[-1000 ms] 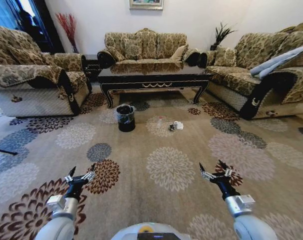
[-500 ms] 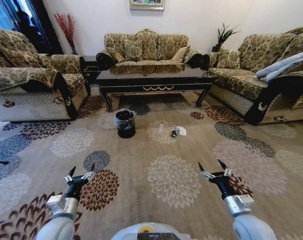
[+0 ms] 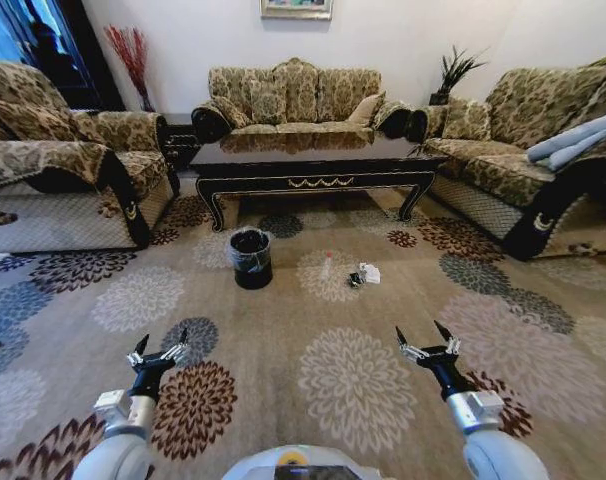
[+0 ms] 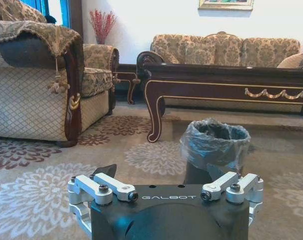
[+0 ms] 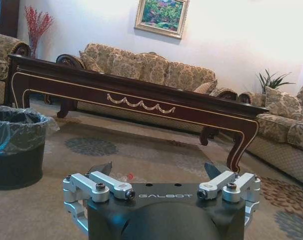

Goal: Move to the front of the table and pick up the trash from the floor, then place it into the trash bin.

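- One left gripper (image 3: pixel 160 351) hangs low over the near left of the beige-tan medallion-patterned carpet floor (image 3: pixel 283 330), its two dark fingers spread apart and holding nothing.
- One small round black bucket-like trash bin (image 3: pixel 251 257) with a thin crinkly plastic liner stands on the carpet just in front of the table's left leg; the left wrist view shows it straight ahead (image 4: pixel 214 152).
- One large low rectangular coffee table (image 3: pixel 318 165) of glossy dark-brown wood, with curved legs and a gold swag on its front edge, sits far centre between three patterned sofas.
- The trash lies right of the bin, near the table front: one little pale bottle-like piece (image 3: pixel 328 266), one small dark scrap (image 3: pixel 354 280), and one crumpled white paper piece (image 3: pixel 370 273) touching the scrap.
- One right gripper (image 3: pixel 425 343) hovers over the near right carpet, fingers spread wide, empty, well apart from the trash.
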{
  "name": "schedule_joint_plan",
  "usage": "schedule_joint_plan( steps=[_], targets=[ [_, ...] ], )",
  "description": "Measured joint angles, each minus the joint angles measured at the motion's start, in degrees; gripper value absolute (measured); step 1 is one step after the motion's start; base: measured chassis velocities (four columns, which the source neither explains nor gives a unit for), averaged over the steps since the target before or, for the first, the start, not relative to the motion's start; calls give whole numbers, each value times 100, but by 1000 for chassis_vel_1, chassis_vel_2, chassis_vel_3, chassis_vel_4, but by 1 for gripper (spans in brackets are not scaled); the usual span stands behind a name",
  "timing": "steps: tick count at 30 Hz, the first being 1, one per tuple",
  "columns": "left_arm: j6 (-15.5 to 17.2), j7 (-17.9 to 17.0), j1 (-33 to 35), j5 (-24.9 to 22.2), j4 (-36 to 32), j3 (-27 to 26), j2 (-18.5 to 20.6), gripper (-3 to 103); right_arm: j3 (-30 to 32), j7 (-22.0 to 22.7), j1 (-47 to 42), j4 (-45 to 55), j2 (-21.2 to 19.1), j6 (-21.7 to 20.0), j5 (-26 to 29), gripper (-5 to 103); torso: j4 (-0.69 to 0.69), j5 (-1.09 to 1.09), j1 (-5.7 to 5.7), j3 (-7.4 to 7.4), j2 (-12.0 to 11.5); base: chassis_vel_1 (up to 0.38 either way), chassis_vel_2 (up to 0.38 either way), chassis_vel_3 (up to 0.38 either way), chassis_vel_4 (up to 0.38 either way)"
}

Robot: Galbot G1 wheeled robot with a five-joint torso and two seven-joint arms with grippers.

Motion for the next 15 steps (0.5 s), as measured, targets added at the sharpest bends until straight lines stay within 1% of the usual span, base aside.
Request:
schedule_joint_plan(
  steps=[15],
  targets=[
    [-2,-5,4,-18,5,-16,1,100,-2,-9,5,-35,-24,-17,-24,100,0,0,0,1,0,-196,190,190,-192]
  ],
)
